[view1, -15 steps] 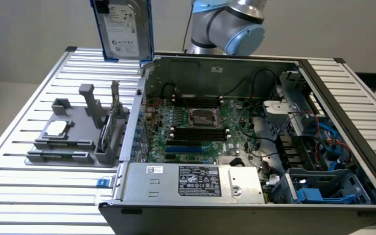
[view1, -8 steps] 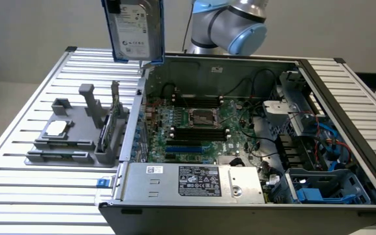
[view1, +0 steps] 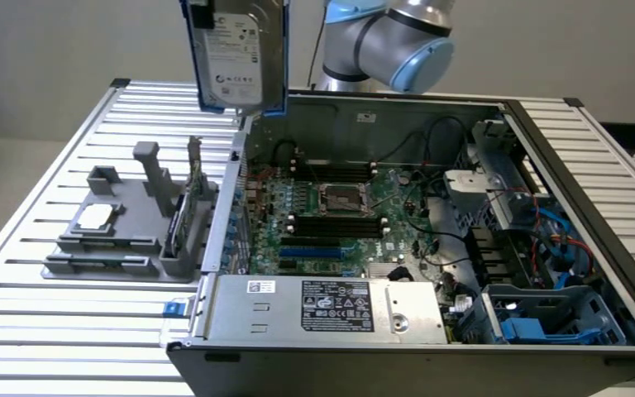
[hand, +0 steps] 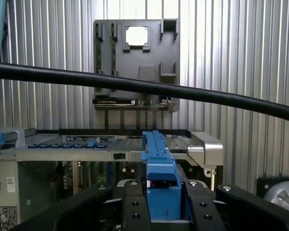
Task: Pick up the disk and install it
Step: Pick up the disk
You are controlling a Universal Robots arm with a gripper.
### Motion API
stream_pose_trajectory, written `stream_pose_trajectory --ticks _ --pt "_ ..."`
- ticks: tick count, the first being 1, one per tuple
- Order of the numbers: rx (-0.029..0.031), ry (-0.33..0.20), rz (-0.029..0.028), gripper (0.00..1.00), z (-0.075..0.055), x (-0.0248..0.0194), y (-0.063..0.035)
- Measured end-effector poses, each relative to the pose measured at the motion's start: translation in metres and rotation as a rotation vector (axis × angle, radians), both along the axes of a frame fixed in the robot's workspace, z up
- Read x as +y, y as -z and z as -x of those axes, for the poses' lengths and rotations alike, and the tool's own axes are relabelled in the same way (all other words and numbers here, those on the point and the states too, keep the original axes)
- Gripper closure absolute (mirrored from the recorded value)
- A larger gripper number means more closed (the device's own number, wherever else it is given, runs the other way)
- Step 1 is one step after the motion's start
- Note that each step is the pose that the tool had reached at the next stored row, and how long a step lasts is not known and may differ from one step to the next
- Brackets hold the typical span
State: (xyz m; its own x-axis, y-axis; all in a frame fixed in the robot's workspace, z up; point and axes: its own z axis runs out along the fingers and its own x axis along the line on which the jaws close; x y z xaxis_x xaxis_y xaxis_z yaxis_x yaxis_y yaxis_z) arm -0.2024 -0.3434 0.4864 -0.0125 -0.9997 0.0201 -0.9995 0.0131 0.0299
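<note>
The disk (view1: 238,51), a silver-grey hard drive with a white label in a bright blue carrier bracket, hangs upright high above the far left corner of the open computer case (view1: 406,207). In the wrist view I look along the disk's blue bracket edge (hand: 155,151), which sits between the two black fingers (hand: 134,207) of my gripper (hand: 162,197). The gripper is shut on the disk. The arm's grey and blue joint (view1: 393,37) stands behind the case.
A grey fixture (view1: 119,227) with a small square chip (view1: 95,217) lies on the slatted table (view1: 42,331), at the exterior view's left. In the case are the motherboard (view1: 334,207), a labelled power-supply box (view1: 329,306) and a blue drive cage (view1: 549,318). A black cable (hand: 144,86) crosses the wrist view.
</note>
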Motion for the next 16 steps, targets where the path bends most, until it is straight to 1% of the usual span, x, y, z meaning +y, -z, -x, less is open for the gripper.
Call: stream_pose_trajectory --ticks 16 --pt "0.0037 0.0 -0.0067 0.67 -0.048 -0.0287 -0.0029"
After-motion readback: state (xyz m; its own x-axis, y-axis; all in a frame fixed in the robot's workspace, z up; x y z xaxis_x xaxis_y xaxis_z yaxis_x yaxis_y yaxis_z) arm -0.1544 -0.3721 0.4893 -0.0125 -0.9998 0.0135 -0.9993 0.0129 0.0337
